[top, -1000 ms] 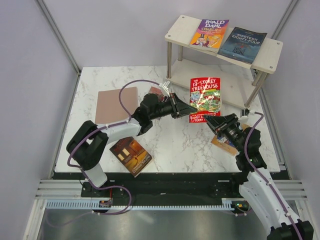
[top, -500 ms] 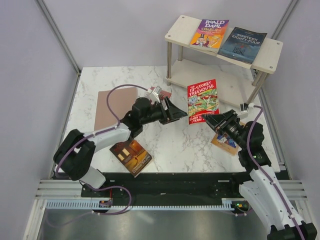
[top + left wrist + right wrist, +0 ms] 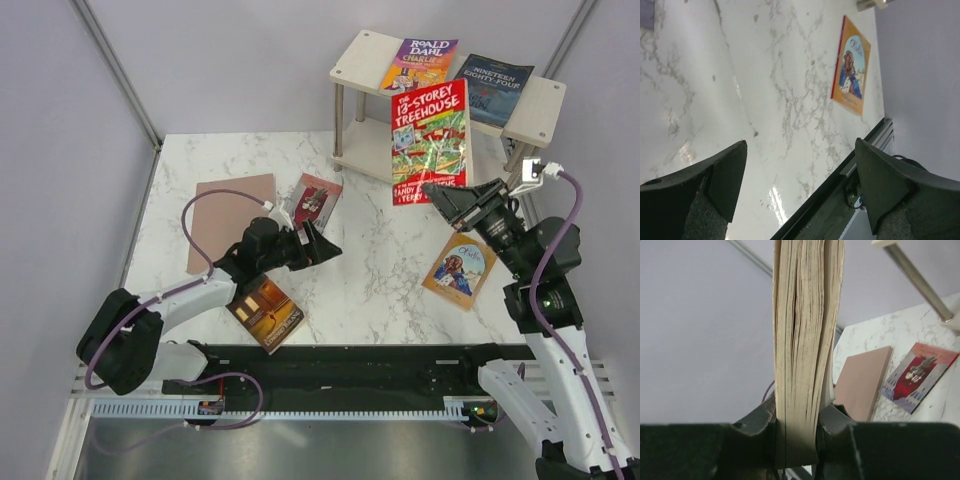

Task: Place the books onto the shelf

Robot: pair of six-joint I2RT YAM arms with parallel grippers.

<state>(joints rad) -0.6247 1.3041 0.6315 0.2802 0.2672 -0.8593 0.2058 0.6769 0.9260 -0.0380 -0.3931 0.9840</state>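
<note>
Treehouse book (image 3: pixel 430 142), cover "13-STOREY TREEHOUSE" | we note it raised from mid-frame to upper right, in front of shelf (image 3: pixel 358 52) | right gripper (image 3: pixel 445 193) clamped on it | left gripper (image 3: pixel 322 244) released, jaws apart, withdrawn centre-left

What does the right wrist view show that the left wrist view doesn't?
Right wrist only: the right gripper shut on the cream page edge of the red Treehouse paperback, a plain pinkish-brown book, a small red-covered book and a silver metal shelf post. Left wrist only: the left gripper, open and empty, and the orange Othello paperback lying flat. Both: the white marble table and the pale lilac wall.
</note>
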